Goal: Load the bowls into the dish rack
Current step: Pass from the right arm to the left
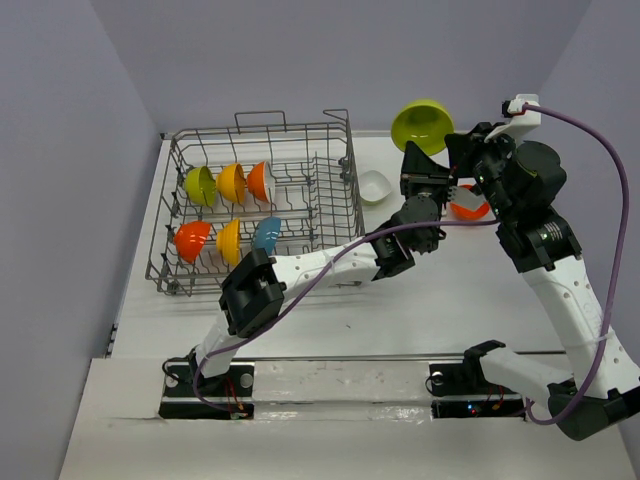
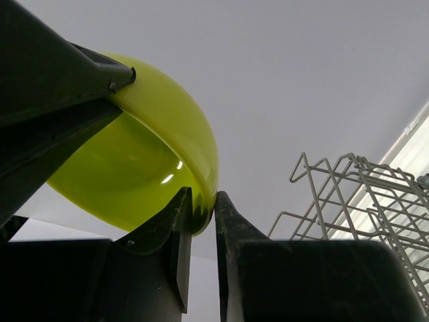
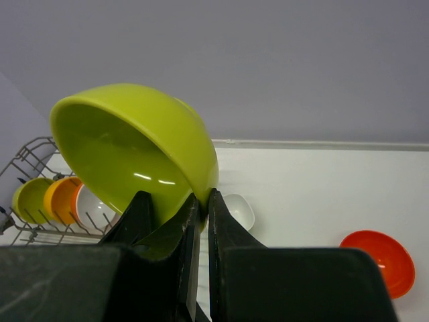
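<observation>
**One bowl, two hands, rack to the left**

A lime-green glossy round bowl [image 1: 422, 125] hung in the air over the far side of the white bench [image 1: 450, 300], tipped on edge. Both hands had it by the rim. The left hand [image 2: 214, 208] was nearly closed, pinching the thin wall from below. The right hand [image 3: 204, 204] was clamped narrowly on the same rim, just beside the left.

The large grey wire dish rack [image 1: 300, 128] stood to the left of the held bowl, on the left arm's side. The left arm was therefore the nearer one, and this looked like a hand-over to it. The bowl seemed to need carrying leftward over the rack's tall right wall and setting on edge between the tines.

Nine bowls were in view:
- **In the rack (six):**
  - Back row: a lime-green one [image 1: 200, 185], an orange-yellow one [image 1: 232, 183] and what seemed an orange one [image 1: 262, 181].
  - Front row: a red-orange one [image 1: 191, 240], an orange-yellow one [image 1: 229, 241] and a teal one [image 1: 266, 235].
- **On the bench (two):** a white bowl [image 1: 375, 186] near the rack, and a red-orange bowl [image 1: 470, 207] further right.
- **Held (one):** the lime-green bowl.
</observation>
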Robot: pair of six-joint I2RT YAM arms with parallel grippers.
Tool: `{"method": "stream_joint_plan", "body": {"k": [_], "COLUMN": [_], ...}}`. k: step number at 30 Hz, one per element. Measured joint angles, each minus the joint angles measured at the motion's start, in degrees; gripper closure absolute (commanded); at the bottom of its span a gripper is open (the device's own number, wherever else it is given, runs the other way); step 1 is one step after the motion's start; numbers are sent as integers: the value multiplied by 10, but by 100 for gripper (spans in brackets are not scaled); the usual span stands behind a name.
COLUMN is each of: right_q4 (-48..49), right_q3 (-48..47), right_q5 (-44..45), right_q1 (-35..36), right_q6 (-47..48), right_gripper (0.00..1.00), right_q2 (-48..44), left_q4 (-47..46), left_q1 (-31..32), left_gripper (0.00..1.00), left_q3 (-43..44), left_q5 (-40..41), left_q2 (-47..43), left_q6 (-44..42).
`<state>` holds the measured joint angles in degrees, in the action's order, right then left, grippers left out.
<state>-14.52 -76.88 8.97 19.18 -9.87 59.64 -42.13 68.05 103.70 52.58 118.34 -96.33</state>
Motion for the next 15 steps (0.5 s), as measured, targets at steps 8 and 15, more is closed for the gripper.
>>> {"method": "stream_joint_plan", "body": {"k": [8, 15], "right_q4": [0, -1], "right_q3": [0, 0], "right_q5": [0, 0], "right_q1": [0, 0], "right_q6": [0, -1], "right_gripper": [99, 99], "right_q2": [0, 0], "left_q4": [-2, -6], "left_q1": [0, 0], "left_gripper": [100, 100], "left_q3": [-1, -6], "left_q5": [0, -2], "left_q2": [0, -1], "left_q6": [-2, -2]}}
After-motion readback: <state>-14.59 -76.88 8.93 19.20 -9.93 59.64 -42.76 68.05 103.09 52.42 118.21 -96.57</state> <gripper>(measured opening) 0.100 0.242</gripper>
